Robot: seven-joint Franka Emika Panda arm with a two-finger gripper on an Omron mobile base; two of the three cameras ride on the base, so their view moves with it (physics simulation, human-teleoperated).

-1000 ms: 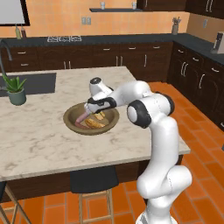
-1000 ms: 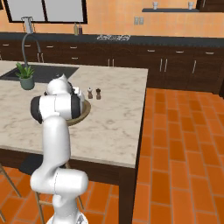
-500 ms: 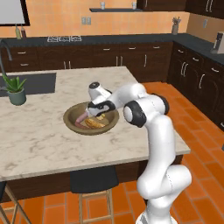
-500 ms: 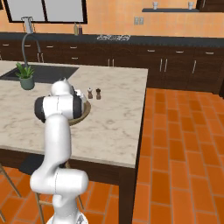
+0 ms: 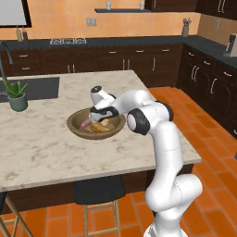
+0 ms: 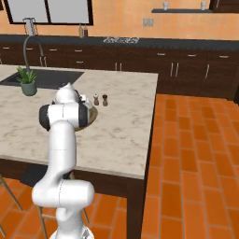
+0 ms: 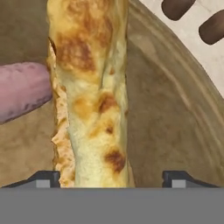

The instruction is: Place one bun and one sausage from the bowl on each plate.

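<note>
The wide olive-brown bowl (image 5: 72,125) sits on the marble island, partly hidden behind my arm in the right base view (image 6: 93,115). My gripper (image 5: 102,116) reaches down into it. In the hand view a golden-tan bun (image 7: 89,87) runs lengthwise between my fingertips (image 7: 47,178), and the gripper (image 7: 111,177) is open, straddling it with a gap on the right side. A pinkish sausage (image 7: 22,89) lies against the bun's left flank on the bowl's floor (image 7: 175,113). Bun (image 5: 100,126) and sausage (image 5: 84,125) also show from the left base. The plates are out of view.
Two small dark shakers (image 6: 100,99) stand just beyond the bowl, seen at the top right of the hand view (image 7: 177,6). A potted plant (image 5: 17,95) and a sink (image 5: 34,88) are at the island's far left. A stool (image 5: 99,190) stands under the near edge.
The hand has sunk a little lower into the bowl, over the bun. The bowl and its contents have shifted a little.
</note>
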